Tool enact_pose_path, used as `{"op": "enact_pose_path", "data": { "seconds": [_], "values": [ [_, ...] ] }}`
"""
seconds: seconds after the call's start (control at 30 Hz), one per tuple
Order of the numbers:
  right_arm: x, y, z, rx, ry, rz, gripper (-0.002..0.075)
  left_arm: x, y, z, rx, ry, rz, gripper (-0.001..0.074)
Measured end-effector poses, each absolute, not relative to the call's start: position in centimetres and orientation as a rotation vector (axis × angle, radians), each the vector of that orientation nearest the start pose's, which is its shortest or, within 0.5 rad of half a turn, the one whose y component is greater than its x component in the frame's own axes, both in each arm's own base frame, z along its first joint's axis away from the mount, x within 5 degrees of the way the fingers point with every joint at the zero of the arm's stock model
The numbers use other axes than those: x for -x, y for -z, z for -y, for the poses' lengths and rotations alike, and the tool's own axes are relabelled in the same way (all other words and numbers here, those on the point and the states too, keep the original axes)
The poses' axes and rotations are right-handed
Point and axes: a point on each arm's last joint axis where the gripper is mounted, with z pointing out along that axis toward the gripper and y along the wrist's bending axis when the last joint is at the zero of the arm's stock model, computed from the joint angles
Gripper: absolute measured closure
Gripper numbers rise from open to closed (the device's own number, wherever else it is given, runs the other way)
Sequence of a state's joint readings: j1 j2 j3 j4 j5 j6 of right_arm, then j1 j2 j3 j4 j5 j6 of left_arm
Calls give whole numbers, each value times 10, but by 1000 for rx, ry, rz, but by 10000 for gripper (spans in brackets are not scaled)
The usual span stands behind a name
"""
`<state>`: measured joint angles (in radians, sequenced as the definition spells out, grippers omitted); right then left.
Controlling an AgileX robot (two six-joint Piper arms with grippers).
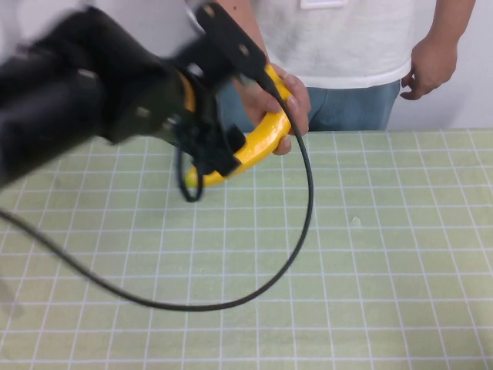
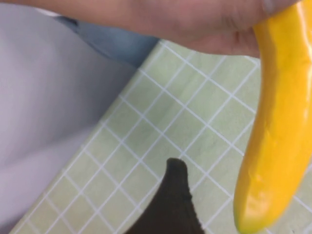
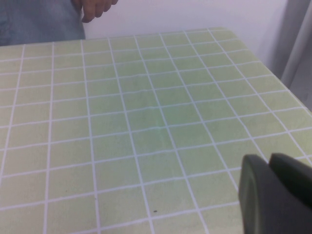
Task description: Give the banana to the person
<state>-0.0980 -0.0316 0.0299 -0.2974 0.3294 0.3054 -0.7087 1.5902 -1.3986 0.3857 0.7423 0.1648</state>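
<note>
Nearest, left gripper (image 1: 223,108) raised toward the person (image 1: 347,46), jaws straddling the banana (image 1: 258,146) their hand (image 1: 281,100) already holds; grip uncertain. Right gripper (image 3: 278,195) parked low, fingers touching, holding nothing

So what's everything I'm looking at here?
banana: one, yellow, held above the table's far edge, between gripper and hand
table: one, green mat with white grid
cable: one, black, looping from the left arm over the table
person: one, white T-shirt, blue jeans, behind the table; one hand around the banana, other hand at their side
left gripper: black, at the banana
right gripper: dark grey, low over the table
</note>
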Motion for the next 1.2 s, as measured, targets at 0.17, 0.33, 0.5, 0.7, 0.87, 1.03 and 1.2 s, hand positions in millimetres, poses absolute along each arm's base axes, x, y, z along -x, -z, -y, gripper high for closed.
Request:
{"op": "enact_pose_path", "data": {
  "seconds": [0.17, 0.33, 0.5, 0.7, 0.87, 1.03, 1.2],
  "values": [
    [-51, -176, 14, -177, 139, -1790, 735, -257, -370, 189, -1125, -163, -2040, 201],
    [-51, -176, 14, -177, 139, -1790, 735, -225, -374, 161, -1080, -149, -2066, 465],
    [-51, -176, 14, -177, 139, -1790, 735, -191, -355, 135, -1045, -90, -2116, 696],
    [-51, -176, 14, -177, 139, -1790, 735, -153, -334, 106, -886, 34, -2118, 734],
    [-51, -176, 14, -177, 139, -1790, 735, -131, -319, 90, -785, 130, -2060, 736],
    [-51, -176, 14, -177, 139, -1790, 735, -126, -323, 86, -761, 146, -2009, 736],
    [-51, -176, 14, -177, 139, -1790, 735, -126, -323, 85, -763, 136, -2007, 736]
  ]
}}
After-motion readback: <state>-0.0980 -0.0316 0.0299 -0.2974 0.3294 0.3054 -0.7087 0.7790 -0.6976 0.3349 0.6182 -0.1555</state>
